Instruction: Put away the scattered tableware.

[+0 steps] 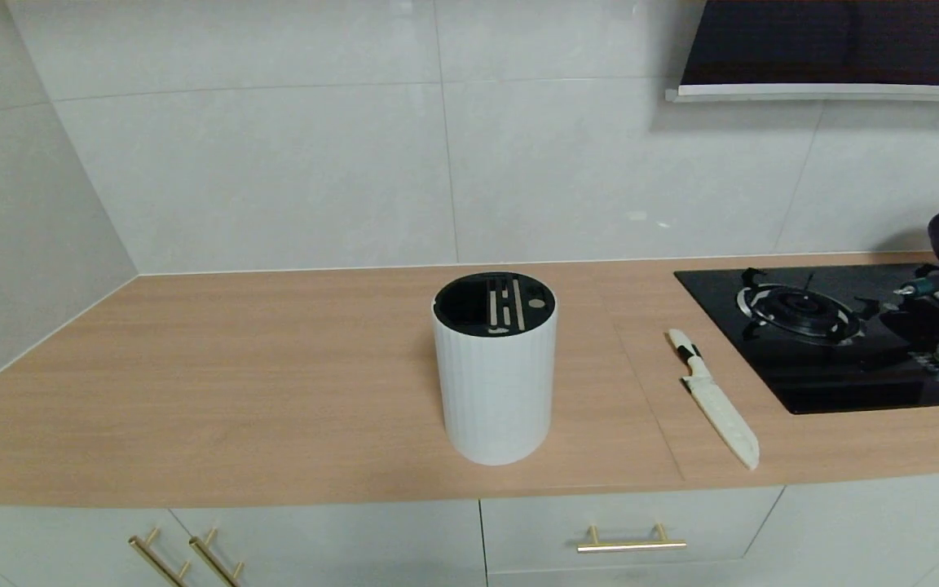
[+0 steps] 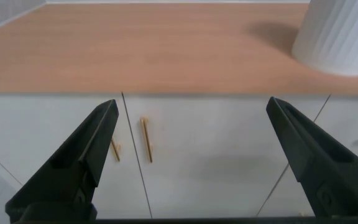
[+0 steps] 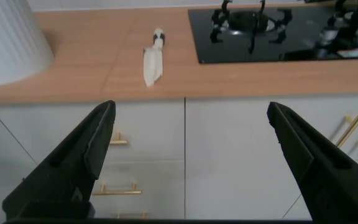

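- Head view: we logged the knife (image 1: 712, 398) lying flat on the counter (image 1: 233, 383), right of the holder (image 1: 495, 371) and well apart from it, between the holder and the hob (image 1: 836, 342). Its handle pointed away and its blade tip lay toward the counter's front edge. The holder stood upright with its slotted black top facing up. Our judgement: with the tip that near the edge, a clumsy nudge could slide the knife off the counter.
- Left wrist view: the left gripper (image 2: 191, 106) hung empty with its claw spread wide, below counter level and out to the holder's left, facing the cabinet doors (image 2: 197, 155). Rising from there, we reckoned it could catch the counter's lip or bump the holder and tip it.
- Right wrist view: the right gripper (image 3: 190, 107) was likewise spread and empty, low before the cabinets, with the knife lying beyond it on the holder's right. We judged the flat, thin knife a poor grasp. Pinched on the blade, it might slip or twist. Brought in skewed to a slot, it might jam and topple the holder.
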Available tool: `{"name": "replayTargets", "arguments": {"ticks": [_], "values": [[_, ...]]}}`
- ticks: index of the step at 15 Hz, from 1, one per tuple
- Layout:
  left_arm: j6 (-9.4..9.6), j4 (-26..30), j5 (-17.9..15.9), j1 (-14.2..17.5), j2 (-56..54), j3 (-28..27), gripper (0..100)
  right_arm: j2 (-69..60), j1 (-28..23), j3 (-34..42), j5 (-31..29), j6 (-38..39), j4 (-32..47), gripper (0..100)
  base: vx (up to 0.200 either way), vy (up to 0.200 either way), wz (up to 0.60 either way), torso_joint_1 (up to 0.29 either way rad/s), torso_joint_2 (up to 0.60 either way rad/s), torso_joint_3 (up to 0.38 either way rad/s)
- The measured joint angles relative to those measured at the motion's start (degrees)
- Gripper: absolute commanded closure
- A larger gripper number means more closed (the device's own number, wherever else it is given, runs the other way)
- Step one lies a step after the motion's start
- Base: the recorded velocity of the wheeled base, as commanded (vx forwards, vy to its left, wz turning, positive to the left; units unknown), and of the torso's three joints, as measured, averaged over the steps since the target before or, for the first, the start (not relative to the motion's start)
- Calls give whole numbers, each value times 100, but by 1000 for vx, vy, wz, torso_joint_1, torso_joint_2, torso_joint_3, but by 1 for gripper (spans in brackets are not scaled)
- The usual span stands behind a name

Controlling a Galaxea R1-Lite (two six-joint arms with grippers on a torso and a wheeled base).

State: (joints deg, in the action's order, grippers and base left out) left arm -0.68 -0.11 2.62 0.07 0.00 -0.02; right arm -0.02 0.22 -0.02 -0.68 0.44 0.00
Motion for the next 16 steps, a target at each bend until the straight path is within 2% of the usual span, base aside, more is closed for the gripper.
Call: {"name": "replayTargets", "arguments": {"ticks": [5,12,16], "values": [[0,4,0,0,0,0,0,0,0,0,0,0,0,0,0,0,0,263,-574,-317],[0,1,0,0,0,2,0,0,2,0,-5,5,0,0,0,0,0,180,-388,-210],[2,4,0,0,0,0,0,2,0,0,-7,-9,5,0,0,0,0,12,-24,-15]]}}
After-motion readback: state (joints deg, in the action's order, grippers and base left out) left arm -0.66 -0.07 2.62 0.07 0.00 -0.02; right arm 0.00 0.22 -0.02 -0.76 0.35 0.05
